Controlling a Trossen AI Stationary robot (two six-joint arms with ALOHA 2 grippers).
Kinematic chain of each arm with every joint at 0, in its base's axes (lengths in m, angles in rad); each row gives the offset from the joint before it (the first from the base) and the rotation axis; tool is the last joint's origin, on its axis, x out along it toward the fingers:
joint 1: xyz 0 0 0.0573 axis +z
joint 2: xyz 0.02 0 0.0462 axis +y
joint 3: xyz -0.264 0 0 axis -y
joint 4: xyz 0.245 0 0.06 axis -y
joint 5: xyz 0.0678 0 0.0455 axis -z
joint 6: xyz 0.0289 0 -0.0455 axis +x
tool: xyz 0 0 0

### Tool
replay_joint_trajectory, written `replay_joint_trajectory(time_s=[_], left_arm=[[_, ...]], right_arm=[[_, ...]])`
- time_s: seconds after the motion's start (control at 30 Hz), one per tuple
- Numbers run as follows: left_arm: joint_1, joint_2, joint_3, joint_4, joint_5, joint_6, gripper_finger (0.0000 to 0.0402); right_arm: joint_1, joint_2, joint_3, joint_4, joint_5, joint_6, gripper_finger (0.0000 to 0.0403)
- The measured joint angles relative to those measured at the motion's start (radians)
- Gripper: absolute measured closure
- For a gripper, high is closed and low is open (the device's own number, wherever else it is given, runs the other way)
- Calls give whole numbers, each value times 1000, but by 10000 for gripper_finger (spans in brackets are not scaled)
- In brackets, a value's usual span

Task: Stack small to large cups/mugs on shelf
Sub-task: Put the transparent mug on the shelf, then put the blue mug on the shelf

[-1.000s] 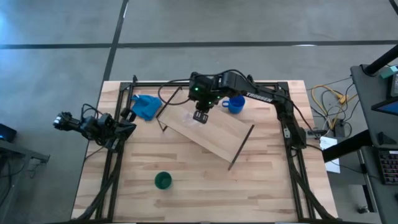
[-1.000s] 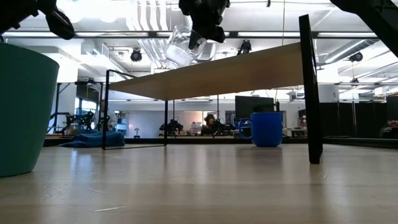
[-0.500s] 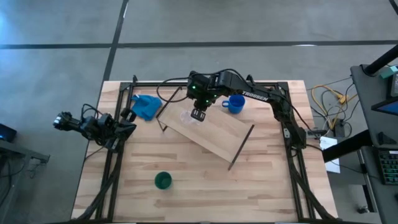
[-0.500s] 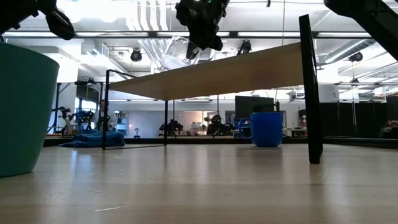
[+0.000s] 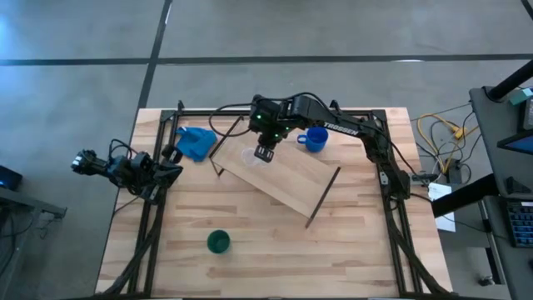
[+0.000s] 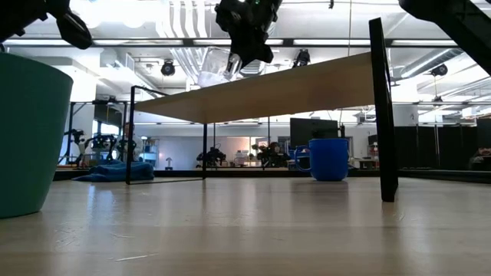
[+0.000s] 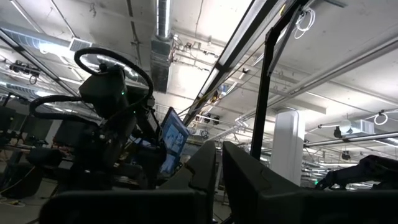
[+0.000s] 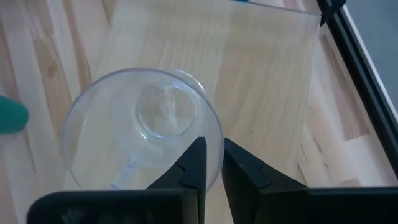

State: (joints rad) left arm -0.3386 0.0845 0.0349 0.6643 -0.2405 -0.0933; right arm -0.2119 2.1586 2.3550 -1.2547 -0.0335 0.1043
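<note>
My right gripper (image 5: 264,153) is over the left end of the light-wood shelf (image 5: 287,179), shut on the tiny clear glass cup (image 8: 140,134). In the low view the cup (image 6: 214,68) is just above the plank (image 6: 307,86), mouth up; I cannot tell if its base touches the plank. The bright blue mug (image 5: 316,139) stands on the table beyond the shelf. The dark green cup (image 5: 218,242) stands near the table's front edge. My left gripper (image 5: 172,171) waits at the table's left edge, its fingers (image 7: 205,171) shut and empty. My right gripper pinches the glass cup's wall at the rim (image 8: 214,146), one finger inside the cup and one outside. The fingers come from above, pointing down. The cup hangs below them with its mouth up, nearly upright.
A blue cloth (image 5: 196,143) lies on the table beside the shelf's left end. Thin dark rod frames (image 5: 323,196) stand at the shelf's short ends. A black metal frame (image 5: 387,167) runs around the table's edges. Bare tabletop (image 5: 275,242) lies in front of the shelf.
My right gripper has gone a little toward the table's left edge and down toward the shelf, still shut on the glass cup. The cup was tilted well above the plank; it now sits lower and nearly upright.
</note>
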Motion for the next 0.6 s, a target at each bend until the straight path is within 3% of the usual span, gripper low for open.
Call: replay_joint_trajectory(time_s=[0.6], left_arm=[[0,0,0,2,0,0,386]], right_arm=[[0,-22,1,193,0,112,362]])
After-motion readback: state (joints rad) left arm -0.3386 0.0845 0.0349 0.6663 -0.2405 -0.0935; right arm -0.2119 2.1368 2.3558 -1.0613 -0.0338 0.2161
